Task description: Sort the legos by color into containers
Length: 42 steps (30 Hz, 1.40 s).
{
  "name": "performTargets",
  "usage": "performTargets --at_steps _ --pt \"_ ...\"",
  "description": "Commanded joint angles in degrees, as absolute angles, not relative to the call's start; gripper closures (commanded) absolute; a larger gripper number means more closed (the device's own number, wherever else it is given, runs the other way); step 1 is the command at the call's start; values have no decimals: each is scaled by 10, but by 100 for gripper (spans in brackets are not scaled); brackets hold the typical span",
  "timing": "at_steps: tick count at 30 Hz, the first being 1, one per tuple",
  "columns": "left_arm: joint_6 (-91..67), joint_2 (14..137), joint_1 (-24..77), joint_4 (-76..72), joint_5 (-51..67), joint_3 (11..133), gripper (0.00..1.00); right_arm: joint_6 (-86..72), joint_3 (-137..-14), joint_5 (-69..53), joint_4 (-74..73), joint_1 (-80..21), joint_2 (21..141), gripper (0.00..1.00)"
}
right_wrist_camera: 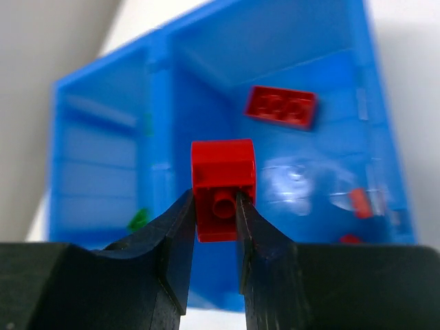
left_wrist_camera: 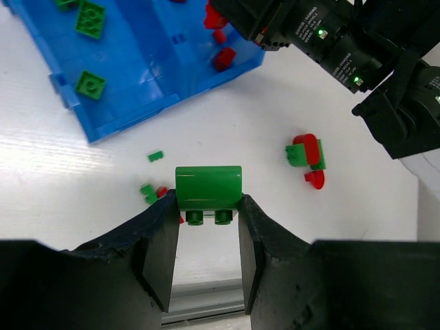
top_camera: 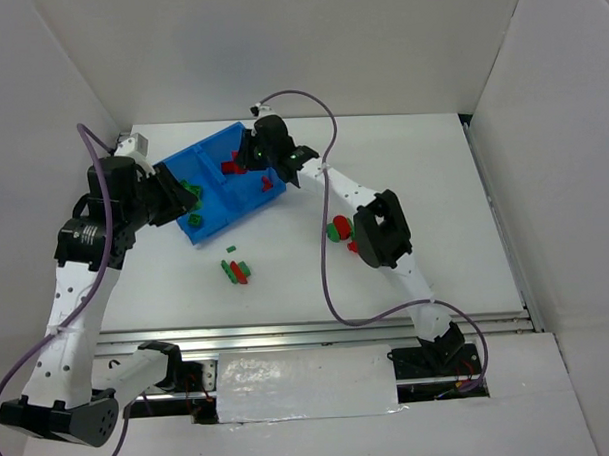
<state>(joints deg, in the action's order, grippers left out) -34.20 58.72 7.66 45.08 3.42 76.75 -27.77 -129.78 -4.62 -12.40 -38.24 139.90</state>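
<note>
My left gripper (left_wrist_camera: 208, 210) is shut on a green lego (left_wrist_camera: 208, 187) with a rounded top, held above the table. In the top view this gripper (top_camera: 186, 199) is at the near-left side of the blue bin (top_camera: 204, 151). My right gripper (right_wrist_camera: 216, 206) is shut on a red lego (right_wrist_camera: 222, 172) and hangs over the bin's right compartment (right_wrist_camera: 330, 62), where a red brick (right_wrist_camera: 282, 108) lies. The left compartment (left_wrist_camera: 127, 48) holds green bricks (left_wrist_camera: 90, 17). Loose legos lie on the table: a red-green group (left_wrist_camera: 307, 152) and a small cluster (top_camera: 236, 270).
The right arm (left_wrist_camera: 344, 48) reaches across the table behind the red-green group. White walls enclose the table on three sides. A metal rail (top_camera: 318, 333) runs along the near edge, in front of the arm bases.
</note>
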Motion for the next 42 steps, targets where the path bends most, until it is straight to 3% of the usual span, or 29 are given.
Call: performTargets --at_steps 1,2,3,8,17,21,24,25,28,33,38,42 --pt "-319 591 73 505 -18 797 100 -240 -1339 28 -128 -375 1411 78" --pt "-316 593 72 510 -18 802 100 -237 -1345 25 -126 -374 1414 62" --pt "-312 596 71 512 -20 804 100 -236 -1351 22 -128 -374 1420 52" --pt "-307 627 48 502 -25 802 100 -221 -1365 3 -123 -375 1394 16" --pt "-342 791 26 397 -53 846 99 -242 -1168 -41 -88 -359 1152 13" --pt "-345 885 21 381 -88 890 89 -251 -966 -67 -73 -360 1012 13" --pt "-352 918 18 373 -109 906 54 -254 -858 -89 -69 -366 925 13" --pt "-356 924 15 357 -111 904 30 -252 -839 -91 -74 -368 895 14" --pt "-357 953 11 345 -98 921 1 -245 -779 -91 -94 -387 875 14" --pt "-363 955 11 378 -100 962 1 -237 -740 -50 -149 -472 903 15" --pt "-379 905 11 473 -171 976 0 -260 -800 -2 -190 -561 1017 15" --pt "-379 800 10 508 -180 897 1 -258 -865 22 -234 -598 1089 15"
